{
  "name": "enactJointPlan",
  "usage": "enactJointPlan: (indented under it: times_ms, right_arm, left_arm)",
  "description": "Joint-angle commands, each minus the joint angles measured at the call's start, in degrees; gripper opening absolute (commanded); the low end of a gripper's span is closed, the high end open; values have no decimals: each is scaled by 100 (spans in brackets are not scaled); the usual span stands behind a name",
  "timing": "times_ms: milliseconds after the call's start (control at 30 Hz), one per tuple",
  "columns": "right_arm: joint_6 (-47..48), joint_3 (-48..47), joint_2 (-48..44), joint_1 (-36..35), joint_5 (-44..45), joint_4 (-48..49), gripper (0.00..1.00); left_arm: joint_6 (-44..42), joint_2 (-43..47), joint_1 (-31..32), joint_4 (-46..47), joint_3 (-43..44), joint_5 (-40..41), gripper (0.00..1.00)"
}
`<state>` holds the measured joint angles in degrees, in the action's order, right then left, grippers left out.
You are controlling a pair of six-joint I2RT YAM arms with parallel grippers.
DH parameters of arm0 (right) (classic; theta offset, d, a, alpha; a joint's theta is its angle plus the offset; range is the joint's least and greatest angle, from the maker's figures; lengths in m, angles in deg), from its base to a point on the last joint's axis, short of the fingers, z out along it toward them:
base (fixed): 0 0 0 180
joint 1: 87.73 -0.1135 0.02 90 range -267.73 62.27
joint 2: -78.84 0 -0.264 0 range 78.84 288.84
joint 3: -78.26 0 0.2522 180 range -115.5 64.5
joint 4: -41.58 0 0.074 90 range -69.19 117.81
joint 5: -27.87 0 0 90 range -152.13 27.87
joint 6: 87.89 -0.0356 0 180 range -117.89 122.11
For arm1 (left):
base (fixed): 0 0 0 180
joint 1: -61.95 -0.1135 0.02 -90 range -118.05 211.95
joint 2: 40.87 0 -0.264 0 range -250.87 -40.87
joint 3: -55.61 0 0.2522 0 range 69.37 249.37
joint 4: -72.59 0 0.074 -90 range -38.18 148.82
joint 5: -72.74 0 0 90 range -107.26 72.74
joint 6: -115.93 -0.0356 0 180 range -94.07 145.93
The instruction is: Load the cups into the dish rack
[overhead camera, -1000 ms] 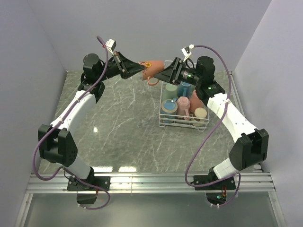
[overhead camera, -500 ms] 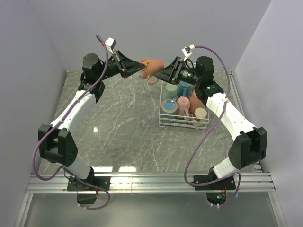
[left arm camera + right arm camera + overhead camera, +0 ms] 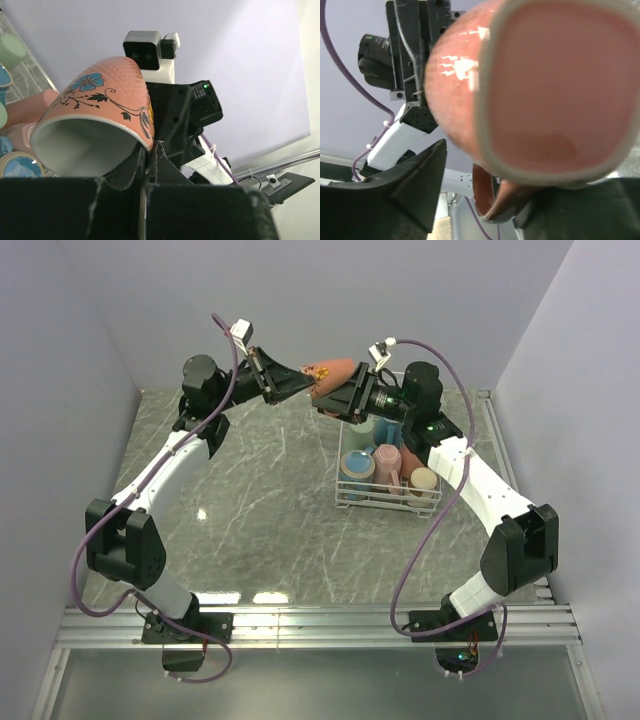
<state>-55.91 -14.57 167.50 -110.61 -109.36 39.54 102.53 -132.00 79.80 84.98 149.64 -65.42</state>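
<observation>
A salmon cup [image 3: 330,373] with a floral print hangs in the air above the table's back edge, lying on its side. My left gripper [image 3: 298,381] is shut on its rim; the left wrist view shows the rim [image 3: 100,110] pinched between my fingers [image 3: 149,150]. My right gripper [image 3: 343,397] is open at the cup's base end. In the right wrist view the base [image 3: 555,90] fills the frame, the handle [image 3: 495,195] hangs between the jaws, and one finger [image 3: 420,185] stands clear of it. The white wire dish rack [image 3: 388,508] below holds several cups.
The rack's cups include a blue-topped one [image 3: 357,468], a pink one [image 3: 387,462], a tan one [image 3: 424,480], a green one [image 3: 362,428] and a blue one [image 3: 390,425]. Grey walls close in on three sides. The marble tabletop [image 3: 250,500] lies left of the rack.
Both grippers and the salmon cup have moved only slightly. My right gripper has moved in closer round the cup's base end.
</observation>
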Motion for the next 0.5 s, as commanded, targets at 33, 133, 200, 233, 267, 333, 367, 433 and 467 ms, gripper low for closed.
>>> enactJointPlan:
  times_ms: [33, 133, 200, 233, 267, 333, 367, 433, 467]
  right_arm:
    - [28, -47, -165, -68, -86, 656, 43]
    - [54, -39, -192, -68, -94, 621, 36]
    - [98, -21, -209, -42, -103, 577, 38]
    - [115, -12, -226, -16, -103, 533, 47]
    - [124, 31, -253, -7, -112, 532, 53]
    - [150, 93, -279, 46, -103, 498, 71]
    - [151, 119, -323, 64, -103, 497, 75]
    - [168, 163, -376, 107, -59, 489, 79]
    - [177, 224, -437, 142, -33, 480, 79]
  left_arm:
    - [40, -36, 149, 329, 182, -273, 0]
    - [-74, -1, 149, 207, 164, -281, 0]
    - [-197, 43, 149, -65, 208, -273, 0]
    - [-285, 43, 149, -136, 226, -273, 0]
    - [-312, 78, 149, -163, 226, -273, 0]
    - [-356, 96, 140, -242, 217, -273, 0]
    - [-365, 113, 140, -251, 208, -273, 0]
    - [-382, 140, 140, -268, 191, -264, 0]
    - [-400, 148, 140, -269, 191, -264, 0]
